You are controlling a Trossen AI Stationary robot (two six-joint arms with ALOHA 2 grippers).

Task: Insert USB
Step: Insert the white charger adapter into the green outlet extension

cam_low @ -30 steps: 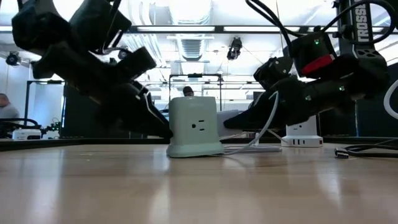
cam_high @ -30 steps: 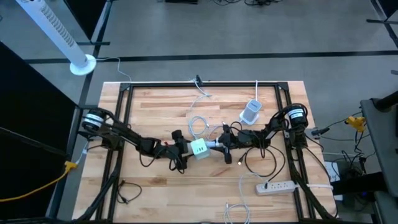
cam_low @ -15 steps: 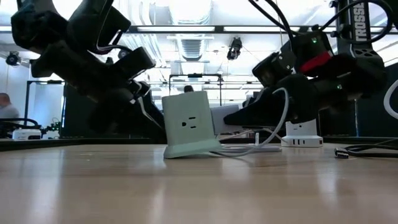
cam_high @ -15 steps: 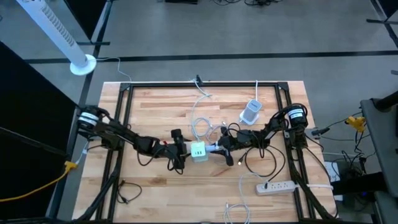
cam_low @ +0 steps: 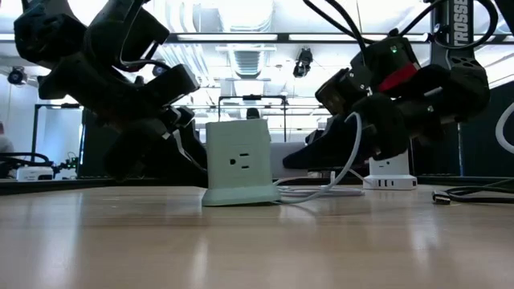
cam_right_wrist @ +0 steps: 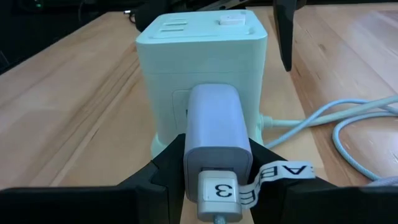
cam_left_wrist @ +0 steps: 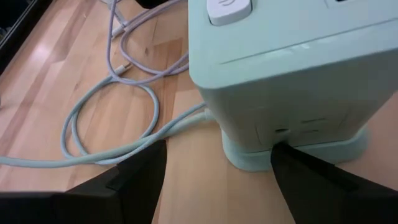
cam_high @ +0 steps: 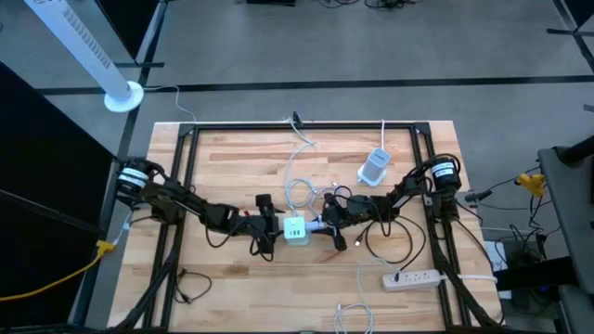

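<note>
Right gripper [cam_right_wrist: 214, 180] pinches the white USB charger [cam_right_wrist: 214, 134] against the green power cube [cam_right_wrist: 202, 56], maybe plugged in already. Left gripper [cam_left_wrist: 217, 168] partly open beside the cube's base.

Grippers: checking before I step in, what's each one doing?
Left gripper: open, fingers beside the green power cube.
Right gripper: shut on the white charger plug.

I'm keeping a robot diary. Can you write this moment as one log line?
left gripper: fingers open beside green power cube | right gripper: fingers shut on white plug adapter, against the cube's side | cube upright on table
</note>
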